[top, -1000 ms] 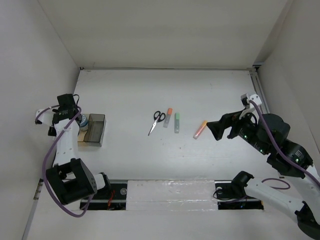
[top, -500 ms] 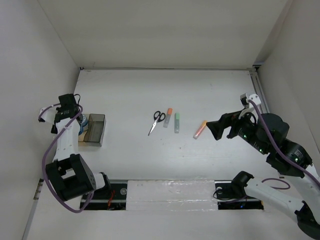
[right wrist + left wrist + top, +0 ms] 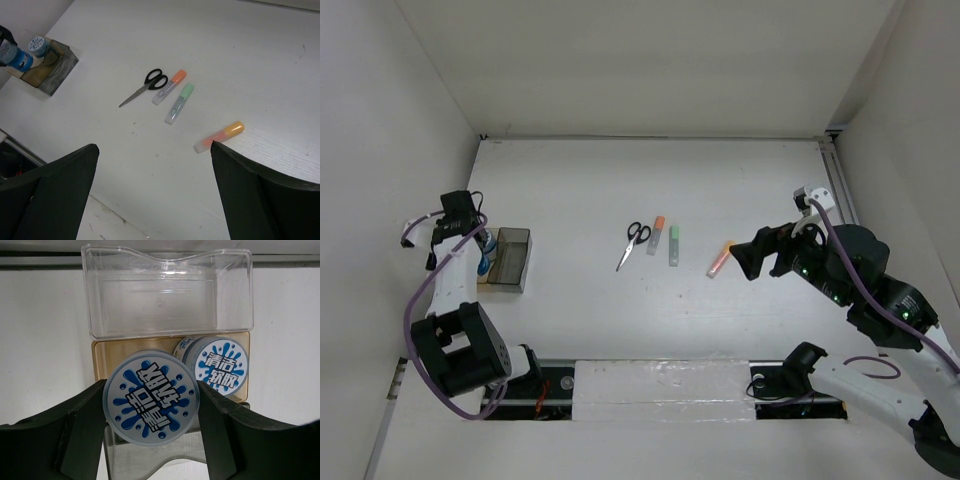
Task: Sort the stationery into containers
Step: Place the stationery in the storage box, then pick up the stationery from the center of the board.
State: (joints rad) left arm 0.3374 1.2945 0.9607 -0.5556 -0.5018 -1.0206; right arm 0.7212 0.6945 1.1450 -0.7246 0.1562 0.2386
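Barely anything has shifted in the last second. The left pincer (image 3: 150,402) stays half-closed on a blue-and-white roll (image 3: 150,396), one finger pressed to each side, and has only crept a little toward the right of the overhead frame. In the wrist view the roll hangs over the smoky bin (image 3: 107,352), whose floor shows amber. The second roll (image 3: 220,371) already lies inside it, right of centre. The clear bin (image 3: 167,295) sits just beyond, at the top of that frame. So the drop looks lined up but not yet made; letting go here should land both rolls together.

The right pincer (image 3: 154,149) has eased slightly leftward, spread wide and holding nothing, near the highlighter (image 3: 220,136). The scissors (image 3: 145,86), orange-capped pen (image 3: 170,86) and green-capped pen (image 3: 180,103) lie where they were at the middle of the desk (image 3: 620,190), still to be sorted.
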